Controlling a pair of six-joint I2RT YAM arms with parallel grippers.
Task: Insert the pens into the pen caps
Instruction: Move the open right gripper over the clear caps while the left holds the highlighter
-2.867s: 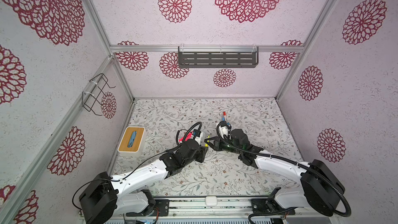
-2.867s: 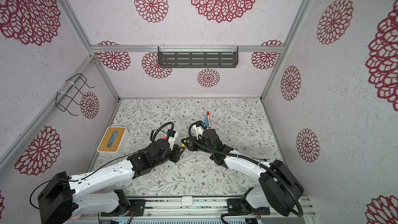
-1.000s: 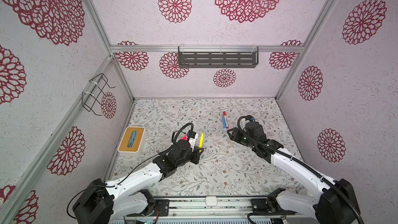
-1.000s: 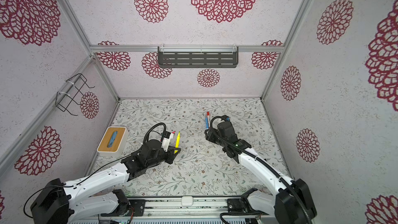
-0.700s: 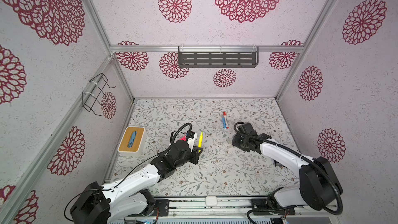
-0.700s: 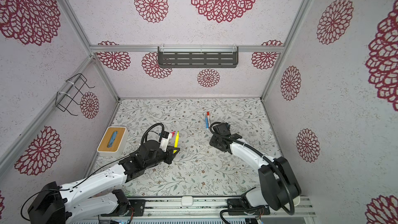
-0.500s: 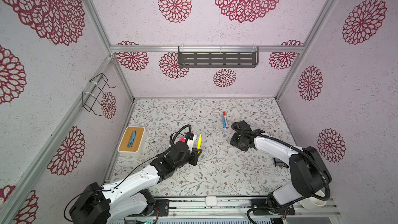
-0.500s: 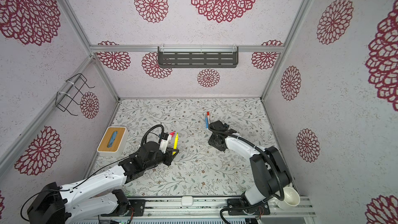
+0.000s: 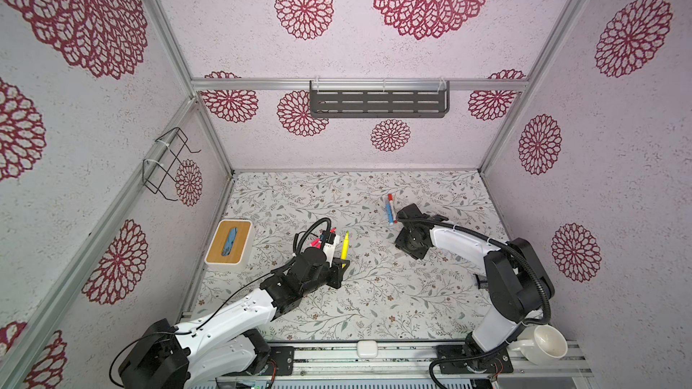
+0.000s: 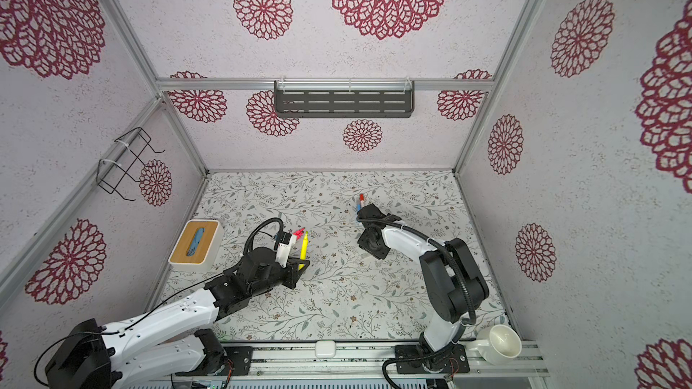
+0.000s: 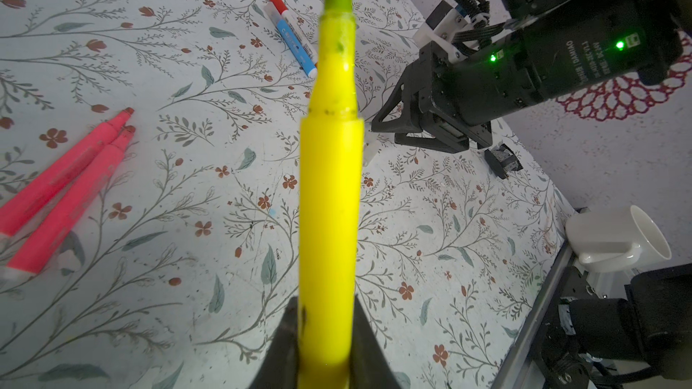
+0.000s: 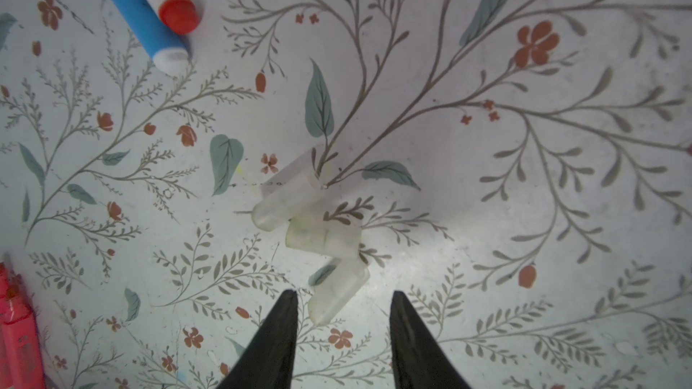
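Left gripper (image 9: 342,261) clamped on slim yellow plastic marker pen (image 9: 345,244), left of surface's (image 9: 374,304) middle in both top views. Left wrist: same clamp, pen tip pointing away. Right wrist: right gripper (image 12: 340,295) parted above three clustered translucent whitish tube caps (image 12: 322,235), right of surface's middle.

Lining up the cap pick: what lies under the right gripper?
Three translucent caps clustered on the table, the nearest between the open fingers of the right gripper. Table beneath the fingers is in view.
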